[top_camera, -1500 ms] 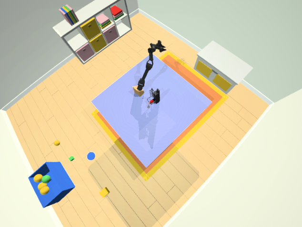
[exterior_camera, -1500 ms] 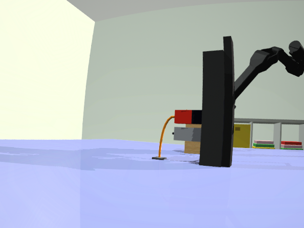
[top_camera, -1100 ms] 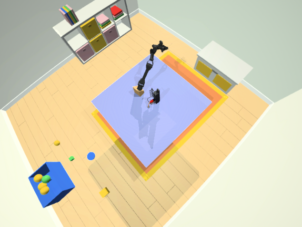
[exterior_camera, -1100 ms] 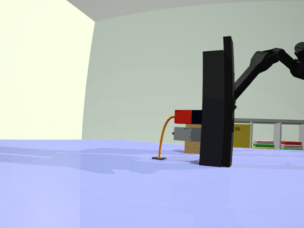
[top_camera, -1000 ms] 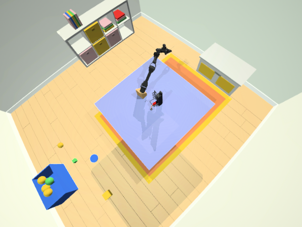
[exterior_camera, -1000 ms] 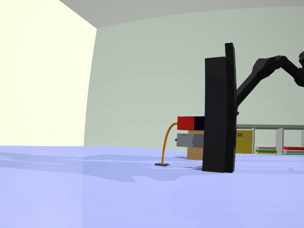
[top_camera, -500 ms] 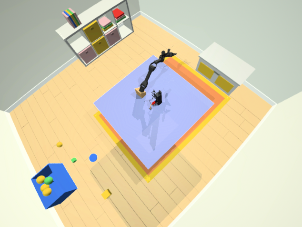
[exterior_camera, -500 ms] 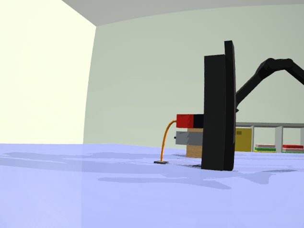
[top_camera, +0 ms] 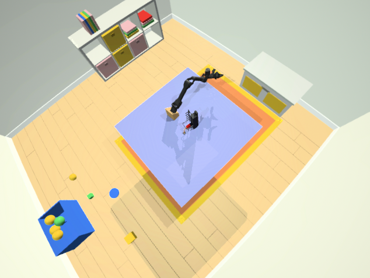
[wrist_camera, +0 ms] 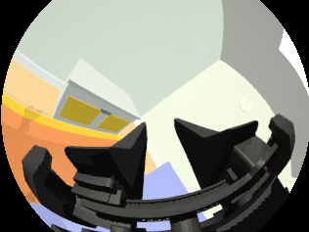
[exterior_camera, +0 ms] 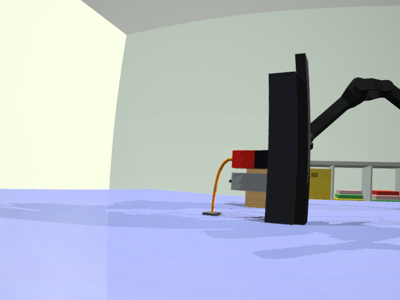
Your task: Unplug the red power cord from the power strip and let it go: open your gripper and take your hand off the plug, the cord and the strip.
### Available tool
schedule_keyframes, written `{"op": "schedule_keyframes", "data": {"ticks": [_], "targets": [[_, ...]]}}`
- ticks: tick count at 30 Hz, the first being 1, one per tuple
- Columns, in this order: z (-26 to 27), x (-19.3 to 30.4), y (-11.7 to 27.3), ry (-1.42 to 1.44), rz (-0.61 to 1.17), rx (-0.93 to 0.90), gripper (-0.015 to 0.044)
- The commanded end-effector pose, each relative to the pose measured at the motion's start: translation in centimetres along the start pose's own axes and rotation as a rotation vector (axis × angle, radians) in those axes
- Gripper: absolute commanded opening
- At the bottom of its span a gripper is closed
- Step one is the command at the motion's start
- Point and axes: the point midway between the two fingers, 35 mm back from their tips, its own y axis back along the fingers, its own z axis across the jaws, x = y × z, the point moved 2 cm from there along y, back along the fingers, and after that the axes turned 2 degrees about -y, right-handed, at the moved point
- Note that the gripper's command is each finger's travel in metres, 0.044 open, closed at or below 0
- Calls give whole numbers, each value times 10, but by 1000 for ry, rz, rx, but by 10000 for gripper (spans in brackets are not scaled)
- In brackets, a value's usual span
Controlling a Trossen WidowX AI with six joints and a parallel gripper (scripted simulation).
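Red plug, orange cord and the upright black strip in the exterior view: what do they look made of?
Red plug: looks like matte hard plastic, a flat-coloured boxy block with sharp edges. Orange cord: probably flexible rubber or vinyl sheathing, since it bends in a smooth arc down to a small dark foot. Black strip: seemingly rigid matte plastic, a uniform slab without gloss. No texture shows, so all three are guesses.

The power strip hides the red plug's prongs; the arm runs off the exterior view's right edge.
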Motion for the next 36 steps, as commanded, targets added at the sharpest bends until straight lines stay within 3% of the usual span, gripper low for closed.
{"op": "schedule_keyframes", "data": {"ticks": [1, 10, 20, 28, 36], "targets": [[7, 40, -16, 40, 50, -37, 160], [-8, 140, -51, 78, 211, -84, 160], [-63, 262, -69, 42, 457, -68, 160], [-129, 363, -55, -50, 707, -8, 160], [-204, 453, -9, -217, 981, 114, 160]]}}
